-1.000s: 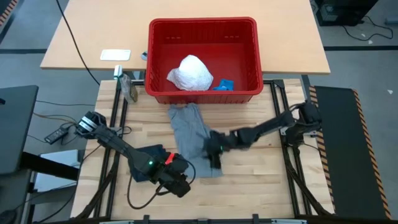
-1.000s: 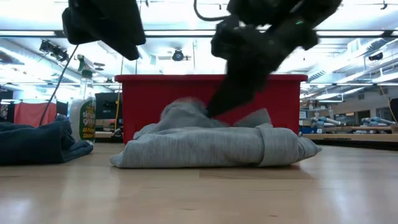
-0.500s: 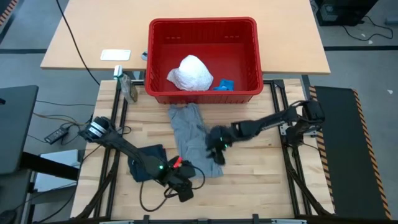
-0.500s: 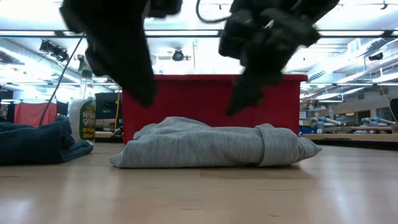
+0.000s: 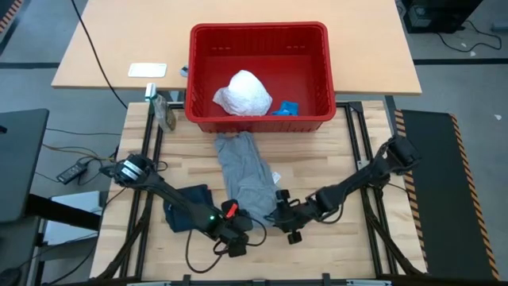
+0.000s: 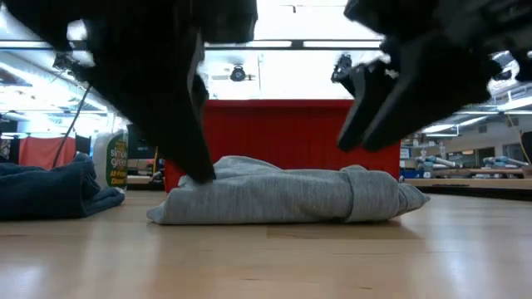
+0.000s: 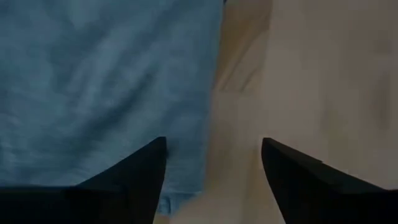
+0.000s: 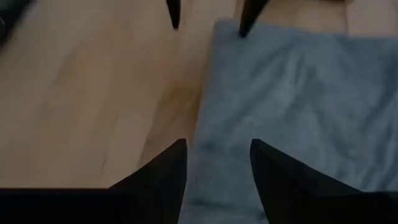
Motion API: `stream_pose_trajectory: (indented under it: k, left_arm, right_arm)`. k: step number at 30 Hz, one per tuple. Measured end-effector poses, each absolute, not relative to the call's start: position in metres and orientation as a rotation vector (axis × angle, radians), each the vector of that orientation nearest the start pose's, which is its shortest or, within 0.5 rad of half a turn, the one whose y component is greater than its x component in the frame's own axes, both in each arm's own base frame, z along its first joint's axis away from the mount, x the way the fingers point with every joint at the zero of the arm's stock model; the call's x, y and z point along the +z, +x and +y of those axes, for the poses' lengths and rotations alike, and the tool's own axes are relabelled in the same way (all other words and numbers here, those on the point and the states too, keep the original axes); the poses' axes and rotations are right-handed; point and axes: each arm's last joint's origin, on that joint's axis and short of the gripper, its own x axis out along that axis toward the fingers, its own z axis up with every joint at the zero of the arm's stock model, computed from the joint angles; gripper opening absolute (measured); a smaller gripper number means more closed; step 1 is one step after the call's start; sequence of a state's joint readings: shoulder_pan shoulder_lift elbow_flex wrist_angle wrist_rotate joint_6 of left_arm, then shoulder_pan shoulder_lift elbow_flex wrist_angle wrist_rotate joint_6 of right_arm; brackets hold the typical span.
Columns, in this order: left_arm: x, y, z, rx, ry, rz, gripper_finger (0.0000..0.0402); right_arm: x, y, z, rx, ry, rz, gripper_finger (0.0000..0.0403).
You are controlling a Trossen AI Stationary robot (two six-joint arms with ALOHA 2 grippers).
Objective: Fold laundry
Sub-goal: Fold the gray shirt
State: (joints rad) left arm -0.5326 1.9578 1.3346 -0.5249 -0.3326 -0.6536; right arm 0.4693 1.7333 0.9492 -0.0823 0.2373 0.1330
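1. The right arm has drawn back toward the near edge of the table since the earlier frame; the right tool (image 5: 290,220), which was over the middle of the grey cloth (image 5: 246,176), now sits at that cloth's near right corner.
2. The left tool (image 5: 238,236) has shifted to the grey cloth's near left corner and has spread its fingers (image 7: 140,171) wide apart; they hold nothing, one over the cloth's edge, the other over bare wood.
3. The right tool's fingers (image 8: 165,168) stand apart and empty, straddling the cloth's side edge, with the left tool's fingertips showing across from them.
4. The grey cloth lies flat and partly folded on the table (image 5: 333,155), running from just in front of the red basket (image 5: 317,36) toward the near edge.
5. The dark navy cloth (image 5: 184,208) lies folded beside it, to the left, under the left arm.
6. The white crinkly cloth (image 5: 244,92) sits in the red basket, beside a small blue item (image 5: 286,107).
7. A spray bottle (image 6: 108,158) stands left of the basket.
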Motion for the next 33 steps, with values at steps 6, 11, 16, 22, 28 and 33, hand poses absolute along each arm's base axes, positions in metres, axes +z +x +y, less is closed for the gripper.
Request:
stream_pose_trajectory:
  k: [6, 11, 16, 22, 28, 33]
  left_arm:
    - [0.151, 0.345, -0.191, 0.213, -0.152, 1.073, 0.0233]
    - [0.151, 0.343, -0.191, 0.248, -0.19, 1.089, 0.017]
    - [0.151, 0.344, -0.193, 0.222, -0.222, 1.089, 0.0066]
    - [0.181, 0.353, -0.208, 0.061, -0.346, 1.11, 0.001]
    - [0.233, 0.355, -0.228, 0.01, -0.36, 1.135, 0.0003]
    - [0.269, 0.351, -0.207, 0.238, -0.219, 1.146, 0.0001]
  right_arm:
    - [0.133, 0.304, 0.149, 0.194, -0.12, 0.921, 0.0183]
    - [0.115, 0.299, 0.149, 0.152, -0.075, 0.979, 0.0174]
    - [0.113, 0.302, 0.151, 0.136, 0.023, 1.001, 0.0105]
    - [0.147, 0.3, 0.167, 0.388, 0.285, 1.043, 0.0022]
    - [0.195, 0.292, 0.17, 0.505, 0.426, 0.956, 0.004]
    - [0.216, 0.29, 0.149, 0.403, 0.401, 0.893, 0.0011]
